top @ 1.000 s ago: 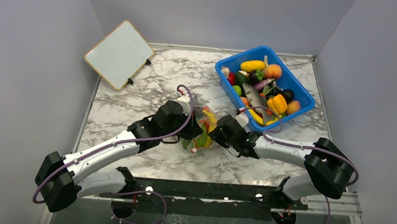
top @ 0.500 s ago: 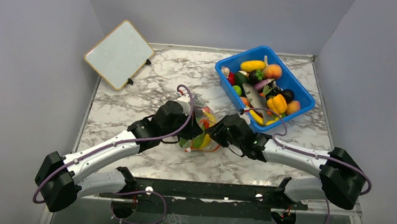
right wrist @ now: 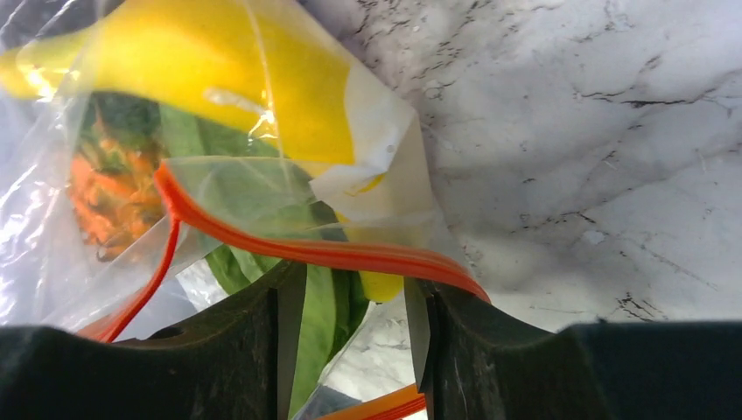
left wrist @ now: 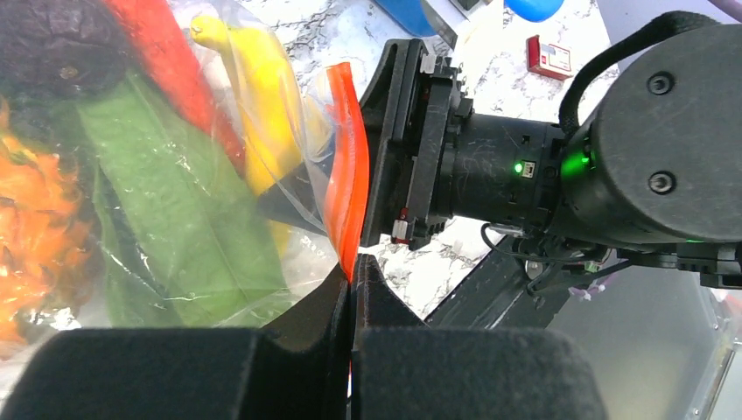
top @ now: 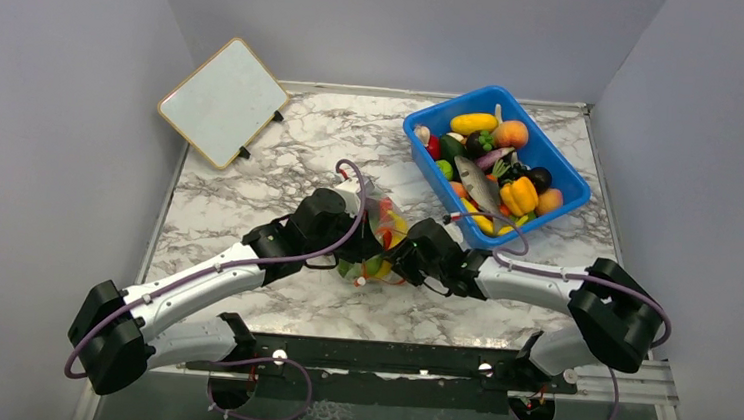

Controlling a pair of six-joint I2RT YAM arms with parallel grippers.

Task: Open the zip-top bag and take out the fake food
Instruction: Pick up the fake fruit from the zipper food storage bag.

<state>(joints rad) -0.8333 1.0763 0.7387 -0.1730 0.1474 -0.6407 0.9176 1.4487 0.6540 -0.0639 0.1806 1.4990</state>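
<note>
The zip-top bag (top: 382, 233) lies mid-table between my two grippers, clear plastic with a red-orange zip strip (left wrist: 347, 175). The fake food inside shows as a yellow banana (left wrist: 262, 96), a long green leaf (left wrist: 166, 184) and an orange pineapple (left wrist: 35, 227). My left gripper (left wrist: 353, 267) is shut on one side of the zip strip. My right gripper (right wrist: 354, 302) is open at the bag's mouth. The other strip (right wrist: 350, 254) runs across its fingertips, and the green leaf (right wrist: 319, 315) lies between its fingers.
A blue bin (top: 506, 90) full of toy fruit and vegetables stands at the back right, close behind the right arm. A small whiteboard (top: 224, 101) leans at the back left. Grey walls close in on both sides.
My right gripper's jaws have opened wider. The right arm drew back a little, then moved in toward the bag again. My left gripper has kept its hold on the strip.
</note>
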